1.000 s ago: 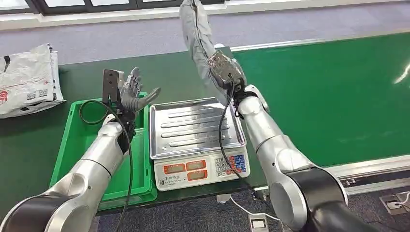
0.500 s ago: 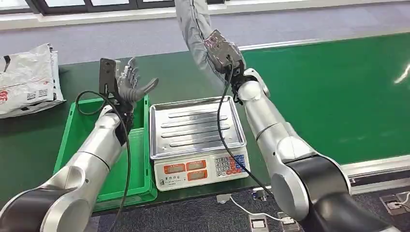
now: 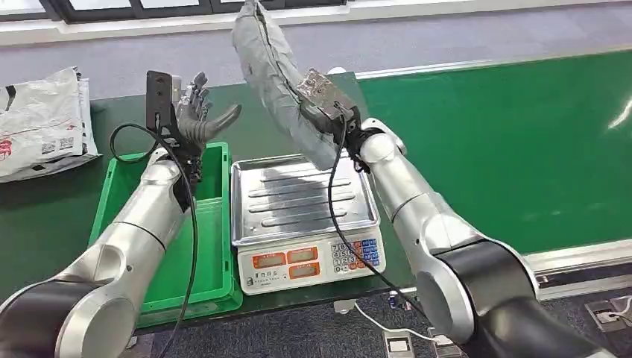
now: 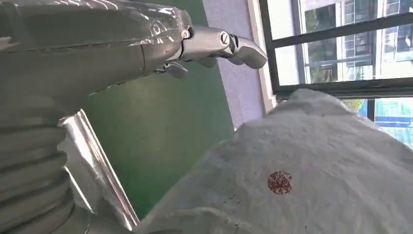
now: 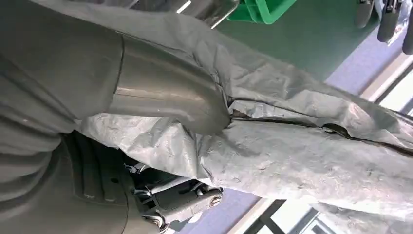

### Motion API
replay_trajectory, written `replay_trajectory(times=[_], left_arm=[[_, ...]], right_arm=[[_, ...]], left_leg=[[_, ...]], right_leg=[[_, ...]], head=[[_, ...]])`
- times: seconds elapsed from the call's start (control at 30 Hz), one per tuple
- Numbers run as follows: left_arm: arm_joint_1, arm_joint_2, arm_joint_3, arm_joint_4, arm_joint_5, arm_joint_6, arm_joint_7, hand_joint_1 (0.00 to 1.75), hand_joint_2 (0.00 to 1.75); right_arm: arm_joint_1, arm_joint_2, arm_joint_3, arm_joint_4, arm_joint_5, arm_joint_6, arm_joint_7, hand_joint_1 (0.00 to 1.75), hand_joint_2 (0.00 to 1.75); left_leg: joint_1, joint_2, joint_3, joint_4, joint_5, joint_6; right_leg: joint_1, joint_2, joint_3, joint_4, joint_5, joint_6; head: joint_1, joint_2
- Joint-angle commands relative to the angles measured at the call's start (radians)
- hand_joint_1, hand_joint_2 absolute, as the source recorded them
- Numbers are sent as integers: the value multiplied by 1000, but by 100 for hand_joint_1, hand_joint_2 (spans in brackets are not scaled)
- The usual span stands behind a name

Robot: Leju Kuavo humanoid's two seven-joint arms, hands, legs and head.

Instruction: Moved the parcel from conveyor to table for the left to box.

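My right hand (image 3: 322,104) grips a long grey plastic parcel (image 3: 274,71) and holds it tilted in the air above the back of the scale. In the right wrist view the thumb (image 5: 165,95) presses into the crinkled grey parcel (image 5: 302,151). My left hand (image 3: 200,119) is raised with fingers spread and holds nothing, a short way left of the parcel, above the far end of the green box (image 3: 123,224). In the left wrist view the left hand's fingers (image 4: 219,44) stretch out over the green table.
A silver scale (image 3: 298,205) with a metal tray sits in front of me between the arms. White parcels (image 3: 41,123) lie at the far left; the held grey parcel (image 4: 311,180) is close in the left wrist view. The green conveyor belt (image 3: 507,142) runs on the right.
The right hand has swung the parcel leftward, tilting its top toward the left hand. The left hand has risen slightly and moved a little away from me.
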Motion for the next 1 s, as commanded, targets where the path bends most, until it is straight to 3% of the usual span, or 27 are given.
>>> replay_trajectory(times=[0.03, 0.23, 0.37, 0.47, 0.67, 0.83, 0.87, 1.0], left_arm=[[-53, 17, -18, 71, 0, -9, 7, 0, 175], [-57, 17, -18, 73, 0, -13, 7, 0, 175], [-52, 17, -22, 71, -6, -12, 13, 0, 175], [-55, 10, -26, 78, -11, -14, 26, 0, 175], [-56, 11, -26, 77, -12, -16, 30, 0, 175], [-40, 20, -29, 70, -13, -19, 29, 0, 175], [-37, 20, -30, 69, -13, -19, 29, 0, 175], [-30, 22, -34, 68, -15, -21, 28, 0, 175]], right_arm=[[-7, 13, 140, 75, 3, 160, -114, 175, 175], [8, 45, 186, 77, 8, 187, -105, 175, 175], [11, 12, 226, 99, 5, 176, -2, 175, 175], [11, -24, 281, 131, 37, 270, 53, 175, 175], [37, -45, 295, 139, 40, 257, 75, 175, 175], [69, -75, 300, 133, 48, 174, 106, 175, 175], [69, -80, 293, 134, 40, 176, 115, 2, 175], [82, -96, 276, 130, 23, 155, 133, 0, 175]], left_leg=[[1, 1, 2, 0, -1, 0], [1, 1, 3, -1, -1, 0], [1, 0, 1, 0, -1, 0], [2, -1, 2, -1, 0, 0], [2, -3, 3, -1, 0, 1], [2, -4, 7, -4, 0, 1], [1, -2, 2, -1, 0, 0], [2, -3, 5, -2, 0, 0]], right_leg=[[1, 2, 2, -1, 0, -1], [2, 3, 2, -1, -1, -1], [2, 1, 1, -1, 0, 0], [2, 0, 3, -2, 0, 0], [2, -2, 5, -3, -1, 0], [2, -2, 9, -5, -1, -1], [1, -1, 3, -2, -1, 0], [2, -2, 6, -4, -1, -1]], head=[[0, 0], [0, 0], [0, 0], [0, 0], [0, 0], [0, 0], [0, 0], [0, 0]])
